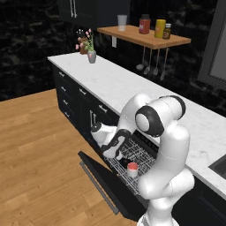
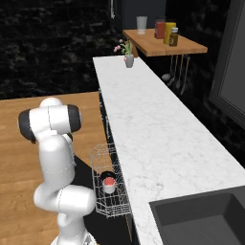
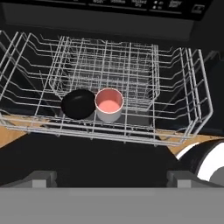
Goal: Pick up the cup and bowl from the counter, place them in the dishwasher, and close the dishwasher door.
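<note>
Tool (image 1: 118, 154) jaws fully apart, holding nothing, touching nothing. In the left base view it hangs low over the near-left part of the white wire rack (image 1: 134, 161), just beside the bowl.

Rack is pulled out of the dishwasher (image 1: 143, 145), sitting over the dropped-open dishwasher door (image 1: 103, 181). Inside the rack: cup (image 3: 109, 104) upright, red inside facing up, and black bowl (image 3: 78, 104) right next to it, rims touching or nearly, can't tell which. Both near the front edge of the rack in the hand view; rest of the rack empty wire.

Hand view looks straight into the rack, with the dark control strip of the dishwasher along the top. Right base view shows the cup (image 2: 109, 184) with the bowl (image 2: 108, 175) just behind it in the rack, beside the table edge. Left base view shows the cup (image 1: 132, 169) and the bowl there is mostly in view.

Table (image 1: 132, 86) white marble, carries a flower vase (image 1: 91, 55) at the far end. Wooden wall shelf (image 2: 167, 45) holds a glass tumbler (image 2: 141, 24) and jars. Sink (image 2: 206, 220) at the near right in the right base view.
</note>
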You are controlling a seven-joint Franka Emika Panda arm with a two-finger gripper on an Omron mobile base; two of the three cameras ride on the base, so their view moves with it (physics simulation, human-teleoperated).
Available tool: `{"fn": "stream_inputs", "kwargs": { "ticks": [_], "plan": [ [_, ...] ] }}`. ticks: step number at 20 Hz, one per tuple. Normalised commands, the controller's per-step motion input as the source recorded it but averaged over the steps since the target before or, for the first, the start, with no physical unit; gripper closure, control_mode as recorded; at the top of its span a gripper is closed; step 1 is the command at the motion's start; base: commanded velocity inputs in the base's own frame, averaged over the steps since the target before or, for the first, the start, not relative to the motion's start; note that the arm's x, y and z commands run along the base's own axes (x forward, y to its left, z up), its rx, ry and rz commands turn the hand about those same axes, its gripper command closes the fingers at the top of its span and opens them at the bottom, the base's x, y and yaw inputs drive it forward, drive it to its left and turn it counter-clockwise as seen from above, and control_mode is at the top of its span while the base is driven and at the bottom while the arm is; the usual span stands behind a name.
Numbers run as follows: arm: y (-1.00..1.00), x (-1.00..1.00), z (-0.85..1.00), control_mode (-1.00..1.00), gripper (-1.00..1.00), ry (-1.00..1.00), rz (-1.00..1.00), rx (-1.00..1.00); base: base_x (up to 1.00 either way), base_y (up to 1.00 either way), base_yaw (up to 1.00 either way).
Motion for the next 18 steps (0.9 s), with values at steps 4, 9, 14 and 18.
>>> {"fn": "stream_inputs", "kwargs": {
  "ticks": [4, 9, 14, 18],
  "plan": [
    [0.18, 0.29, -0.44, -1.0, -1.0, 0.0, -0.1, 0.03, 0.0, 0.0, 0.0],
    [0.31, 0.3, -0.5, -1.0, -1.0, 0.0, -0.11, 0.0, 0.0, 0.0, 0.0],
    [0.22, 0.19, -0.54, -1.0, -1.0, 0.0, -0.12, 0.0, 0.0, 0.0, 0.0],
    [0.0, 0.06, -0.57, -1.0, -1.0, 0.0, -0.12, 0.0, 0.0, 0.0, 0.0]
  ]
}}
